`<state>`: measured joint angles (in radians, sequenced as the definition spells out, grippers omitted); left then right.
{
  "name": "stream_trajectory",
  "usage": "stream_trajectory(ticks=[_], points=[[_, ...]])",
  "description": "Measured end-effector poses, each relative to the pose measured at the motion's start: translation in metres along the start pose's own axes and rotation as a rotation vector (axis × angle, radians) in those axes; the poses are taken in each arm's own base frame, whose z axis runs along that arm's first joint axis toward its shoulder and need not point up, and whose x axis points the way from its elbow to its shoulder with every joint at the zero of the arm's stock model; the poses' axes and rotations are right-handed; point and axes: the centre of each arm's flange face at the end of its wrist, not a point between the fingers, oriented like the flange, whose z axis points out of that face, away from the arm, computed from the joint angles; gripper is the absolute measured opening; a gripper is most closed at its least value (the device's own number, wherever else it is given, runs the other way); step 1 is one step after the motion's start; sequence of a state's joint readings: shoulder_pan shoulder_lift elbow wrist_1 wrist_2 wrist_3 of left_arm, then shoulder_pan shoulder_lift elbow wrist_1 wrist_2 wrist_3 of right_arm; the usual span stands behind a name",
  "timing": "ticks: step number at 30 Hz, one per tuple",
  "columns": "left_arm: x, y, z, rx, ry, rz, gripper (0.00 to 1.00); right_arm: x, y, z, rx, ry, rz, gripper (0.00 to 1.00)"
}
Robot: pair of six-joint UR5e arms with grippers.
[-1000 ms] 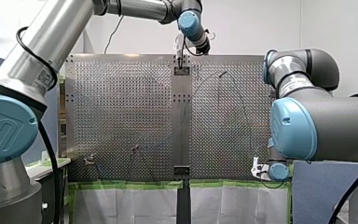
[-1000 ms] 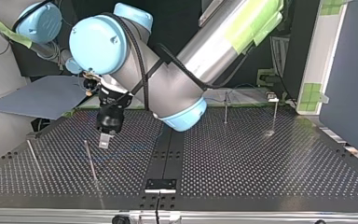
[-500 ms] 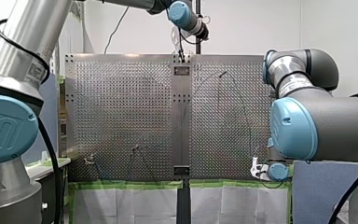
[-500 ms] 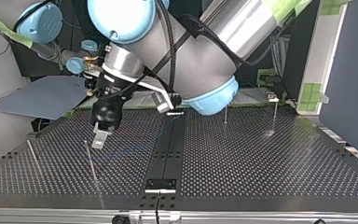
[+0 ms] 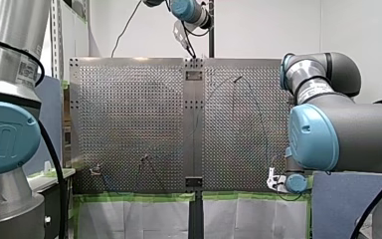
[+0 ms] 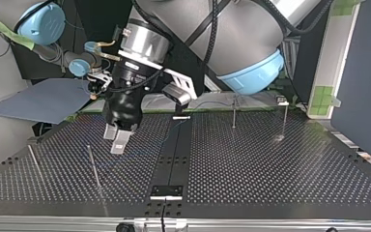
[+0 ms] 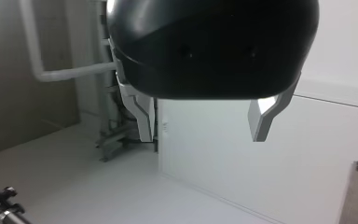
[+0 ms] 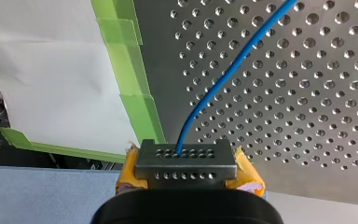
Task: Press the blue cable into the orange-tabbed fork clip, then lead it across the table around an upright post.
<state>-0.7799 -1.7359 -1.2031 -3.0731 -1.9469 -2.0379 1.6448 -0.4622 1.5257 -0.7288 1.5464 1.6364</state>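
Observation:
The blue cable (image 8: pixel 223 70) leaves the shut yellow pads of my right gripper (image 8: pixel 182 156) and runs out over the perforated table (image 8: pixel 317 93). In the front view my right gripper (image 5: pixel 277 180) sits at the table's near right corner, and the cable (image 5: pixel 267 134) arcs away from it toward the far edge. My left gripper (image 7: pixel 203 119) is open with nothing between its fingers and faces a pale wall. It hangs high past the table's far edge (image 5: pixel 184 32), and in the top view it hovers over the table beside a thin post (image 6: pixel 92 164). A small clip (image 5: pixel 95 171) stands at the near left.
More upright posts stand on the table (image 6: pixel 34 162) (image 6: pixel 234 111) (image 6: pixel 284 116). A dark centre strip (image 6: pixel 174 154) with a black bracket (image 6: pixel 166 191) divides the table. Green tape (image 8: pixel 135 93) lines the table's edge by my right gripper.
My left arm has lifted its open gripper off the table's far edge, upward and slightly left in the front view. My right arm has held still with the cable.

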Motion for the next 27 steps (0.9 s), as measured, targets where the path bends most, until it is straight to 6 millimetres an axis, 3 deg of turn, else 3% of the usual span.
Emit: stream_trajectory(ticks=[9,27], points=[[0.038,0.021,-0.001,-0.014,0.006,-0.048,1.00,0.000,-0.002,0.000,0.003,0.001,-0.002,0.00],[0.093,0.062,-0.017,-0.054,-0.015,-0.042,1.00,0.000,-0.003,0.000,0.008,0.001,-0.001,0.00]])
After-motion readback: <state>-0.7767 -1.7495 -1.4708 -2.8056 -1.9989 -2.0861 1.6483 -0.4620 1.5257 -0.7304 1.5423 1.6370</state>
